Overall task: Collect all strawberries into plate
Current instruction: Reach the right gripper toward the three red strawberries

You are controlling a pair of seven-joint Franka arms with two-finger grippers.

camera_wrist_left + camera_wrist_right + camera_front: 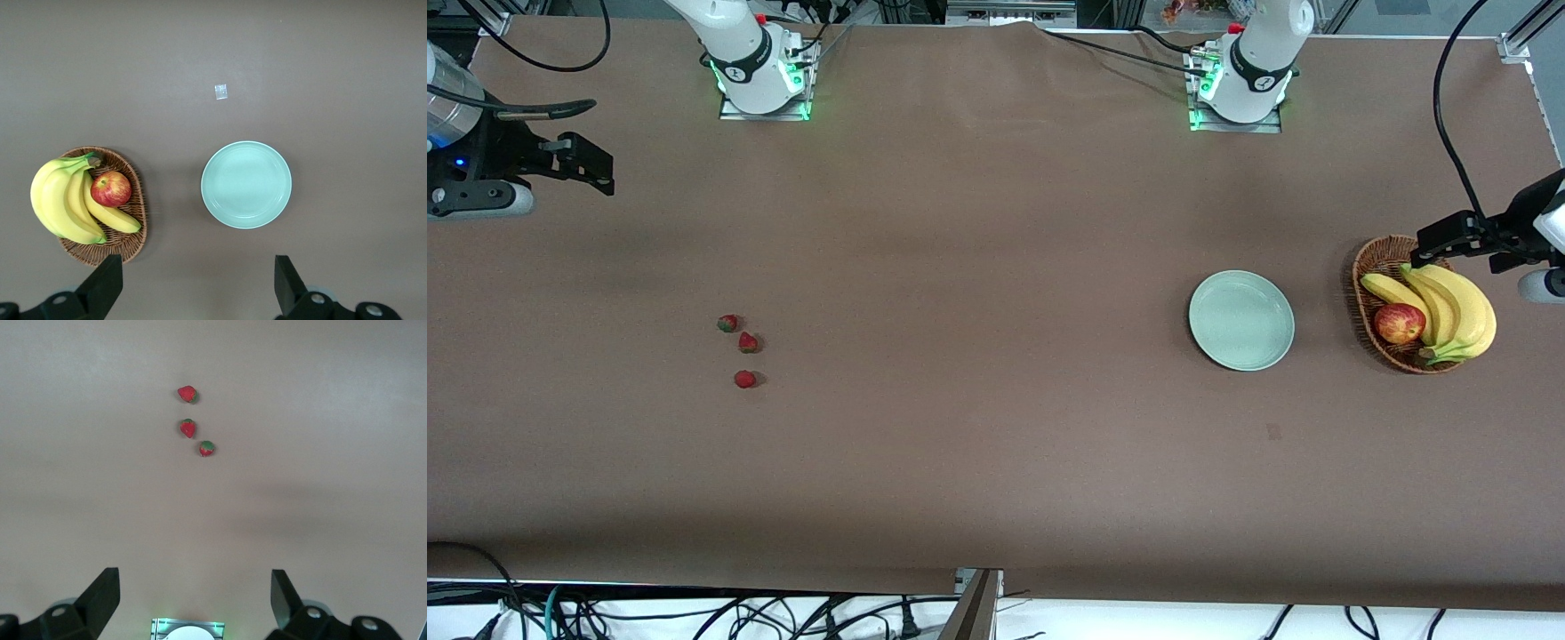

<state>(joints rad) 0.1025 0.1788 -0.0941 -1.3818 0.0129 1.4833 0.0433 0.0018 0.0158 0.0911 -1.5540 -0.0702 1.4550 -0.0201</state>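
Note:
Three small red strawberries (pixel 727 323) (pixel 748 342) (pixel 745 380) lie close together on the brown table toward the right arm's end. They also show in the right wrist view (pixel 187 393) (pixel 188 427) (pixel 207 448). The pale mint-green plate (pixel 1241 320) sits empty toward the left arm's end, and shows in the left wrist view (pixel 247 185). My right gripper (pixel 591 164) (pixel 193 577) hangs open and empty above the table's right-arm end, well apart from the strawberries. My left gripper (pixel 1427 249) (pixel 198 267) hangs open and empty above the basket's edge, beside the plate.
A brown wicker basket (pixel 1369 267) (pixel 127 247) stands beside the plate at the left arm's end, holding bananas (pixel 1458 307) (pixel 63 200) and a red-yellow apple (pixel 1399 323) (pixel 111 189). A small scrap of tape (pixel 1273 431) (pixel 221 92) lies nearer the front camera than the plate.

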